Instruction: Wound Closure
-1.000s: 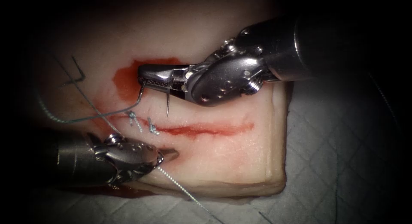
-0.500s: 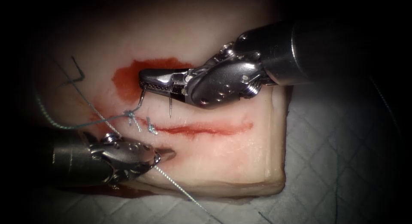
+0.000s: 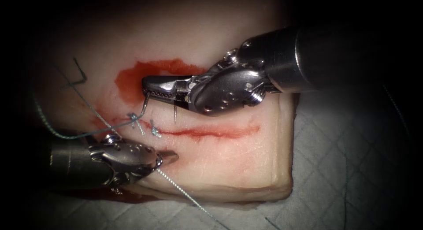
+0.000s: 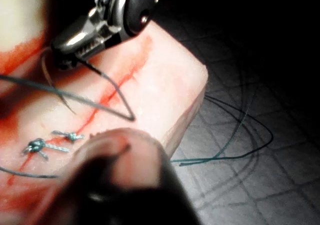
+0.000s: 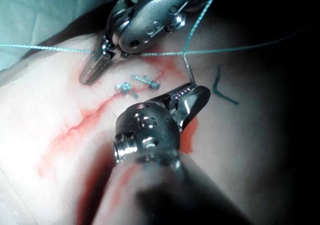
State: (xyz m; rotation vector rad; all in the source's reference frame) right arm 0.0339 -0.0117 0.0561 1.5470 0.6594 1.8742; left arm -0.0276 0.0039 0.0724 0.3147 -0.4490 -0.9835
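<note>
So the right tool (image 3: 152, 85) has its jaws clamped on the curved needle (image 3: 175, 112), gripping it somewhere along the middle of the curve, with one end hanging out near the jaw tips and the pointed end sticking down just above the cut (image 3: 211, 132). The needle isn't in the tissue (image 3: 229, 168); it hangs clear over the far side of the cut, right next to the patch of red fluid (image 3: 132, 82). The left tool (image 3: 169, 157) sits on the near side of the cut, close to the tissue's front edge, jaws pinched closed on the thread (image 3: 185, 195), which trails off past that front edge onto the quilted cloth (image 3: 343, 168). More thread runs back from the needle across the left end of the cut, past two knots (image 3: 145, 126) already sitting on the wound. A cut end of thread (image 3: 79, 73) lies on the tissue toward its far left corner. The whole right stretch of the cut, out to the tissue's right edge, is open, unstitched and free of tools, so plenty of room there. The left end is crowded with knots, thread and both tools close together.
</note>
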